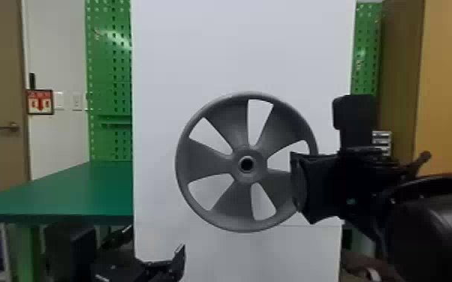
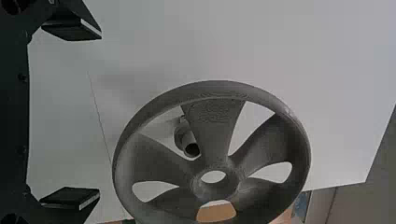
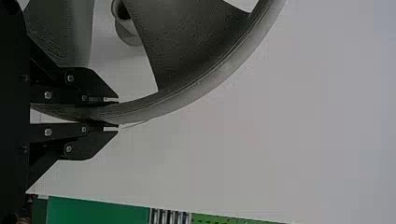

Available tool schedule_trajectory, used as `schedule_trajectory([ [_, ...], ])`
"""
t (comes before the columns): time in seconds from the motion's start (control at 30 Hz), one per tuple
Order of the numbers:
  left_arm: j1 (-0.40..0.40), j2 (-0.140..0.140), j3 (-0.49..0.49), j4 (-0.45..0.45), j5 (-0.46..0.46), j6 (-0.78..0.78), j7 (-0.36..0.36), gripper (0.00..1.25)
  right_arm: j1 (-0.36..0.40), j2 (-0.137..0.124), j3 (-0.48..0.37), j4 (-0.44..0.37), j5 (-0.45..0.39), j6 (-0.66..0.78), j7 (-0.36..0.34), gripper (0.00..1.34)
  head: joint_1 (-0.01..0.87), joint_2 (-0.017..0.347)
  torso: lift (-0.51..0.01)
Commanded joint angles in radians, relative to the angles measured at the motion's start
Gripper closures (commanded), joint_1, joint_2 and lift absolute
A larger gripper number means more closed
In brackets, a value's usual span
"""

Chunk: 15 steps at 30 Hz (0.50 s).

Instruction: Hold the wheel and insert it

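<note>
Soft, even light on the white panel [image 1: 236, 48] in my head view, glare on the green pegboard [image 1: 109, 75]. Both wrist views dimmer; I get faint, soft-edged shadow behind the wheel [image 2: 215, 130].

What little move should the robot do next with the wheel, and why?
Maybe the right claw should gently push the wheel toward the white board. It pinches the rim, and the peg sits behind the wheel, outside its middle hole, which looks roughly lined up from the front.

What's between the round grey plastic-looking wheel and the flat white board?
A short grey plastic-looking tube, seen through the wheel in the left wrist view.
</note>
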Motion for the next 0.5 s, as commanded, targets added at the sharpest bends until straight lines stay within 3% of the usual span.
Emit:
schedule_trajectory([
  [0.0,0.001,0.0,0.0,-0.001,0.0,0.0,0.0,0.1,-0.004,0.001,-0.008,0.019,0.0,-0.017,0.0,1.18,0.097,0.015,-0.442],
  [0.47,0.001,0.0,0.0,0.0,0.002,0.0,0.0,0.1,-0.021,0.001,-0.018,0.079,-0.009,-0.068,0.0,1.18,0.097,0.015,-0.442],
])
